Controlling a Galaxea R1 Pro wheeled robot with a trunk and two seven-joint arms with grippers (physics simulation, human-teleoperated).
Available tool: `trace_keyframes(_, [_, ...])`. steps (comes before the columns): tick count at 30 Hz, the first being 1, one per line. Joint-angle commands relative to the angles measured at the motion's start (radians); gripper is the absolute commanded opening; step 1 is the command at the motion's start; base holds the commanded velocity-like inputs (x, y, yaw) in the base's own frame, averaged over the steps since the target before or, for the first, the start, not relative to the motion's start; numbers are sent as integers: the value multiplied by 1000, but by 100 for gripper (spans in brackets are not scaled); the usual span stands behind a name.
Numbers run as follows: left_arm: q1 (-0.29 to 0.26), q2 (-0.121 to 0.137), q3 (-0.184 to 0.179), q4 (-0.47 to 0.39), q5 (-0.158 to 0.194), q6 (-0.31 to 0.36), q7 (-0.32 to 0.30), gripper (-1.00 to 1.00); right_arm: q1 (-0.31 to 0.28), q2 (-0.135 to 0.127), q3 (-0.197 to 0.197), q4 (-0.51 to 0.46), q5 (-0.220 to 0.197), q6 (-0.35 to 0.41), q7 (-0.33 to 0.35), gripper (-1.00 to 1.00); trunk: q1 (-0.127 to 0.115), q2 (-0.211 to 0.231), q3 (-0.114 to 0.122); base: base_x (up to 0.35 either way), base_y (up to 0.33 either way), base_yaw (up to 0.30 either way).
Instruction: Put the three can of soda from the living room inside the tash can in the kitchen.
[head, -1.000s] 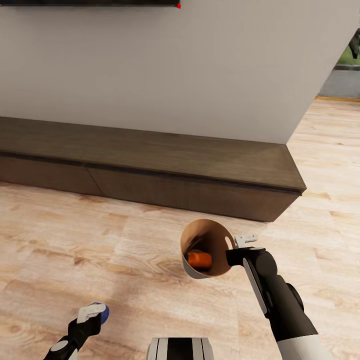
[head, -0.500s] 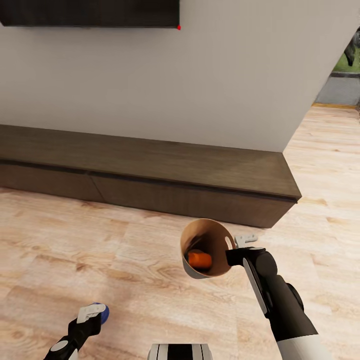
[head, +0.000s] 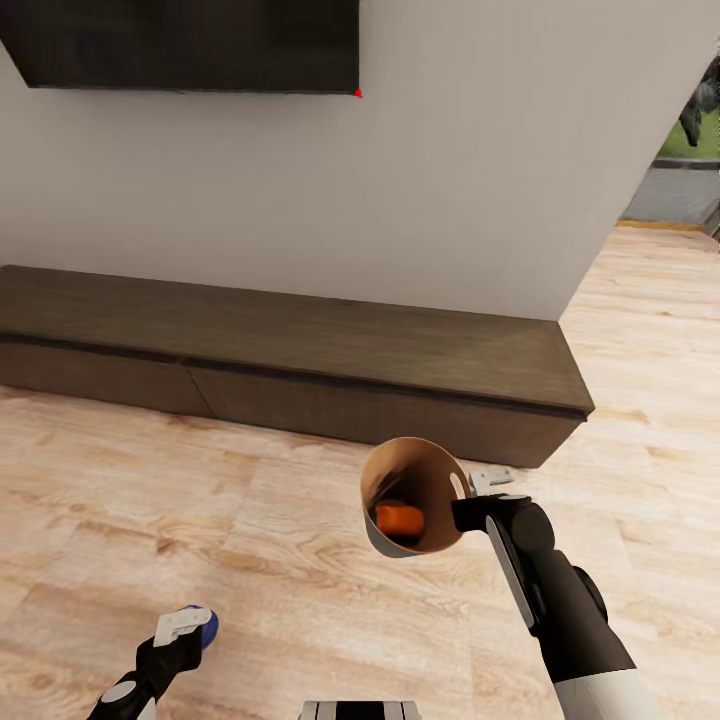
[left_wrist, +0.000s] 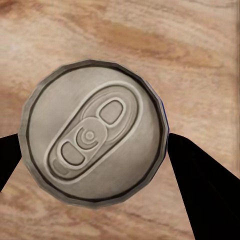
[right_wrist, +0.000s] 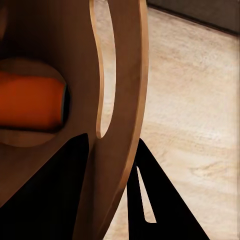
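Observation:
My right gripper (head: 472, 497) is shut on the rim of the trash can (head: 412, 450), holding it off the floor, tilted with its tan inside toward the head camera. An orange soda can (head: 399, 518) lies at its bottom; the right wrist view shows that orange can (right_wrist: 31, 101) beside the bin's slotted wall (right_wrist: 122, 100). At the lower left my left gripper (head: 185, 629) is shut on the dark blue soda can (head: 204, 623). In the left wrist view its silver top (left_wrist: 92, 132) sits between the dark fingers (left_wrist: 205, 185). The third can is out of view.
A long, low dark wood TV bench (head: 300, 365) runs along the white wall (head: 450, 170) ahead, under a wall TV (head: 190, 45). Light wood plank floor (head: 230, 520) spreads below. To the right of the wall's corner the floor continues toward an opening (head: 690, 160).
The whole head view has shifted: the bench and wall sit a little lower and more of the TV shows, so the camera moved. Both arms and their loads hold the same pose.

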Motion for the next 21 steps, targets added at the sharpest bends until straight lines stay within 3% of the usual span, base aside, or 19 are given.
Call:
trace_keyframes(1, [0,0,0,0,-1,0,-1,-100,0,0,0,0,-14,0,1,-100,-4,7,5,0,0,0])
trace_keyframes(21, [0,0,0,0,-1,0,-1,-100,0,0,0,0,-14,0,1,-100,-81,147,101,0,0,0])
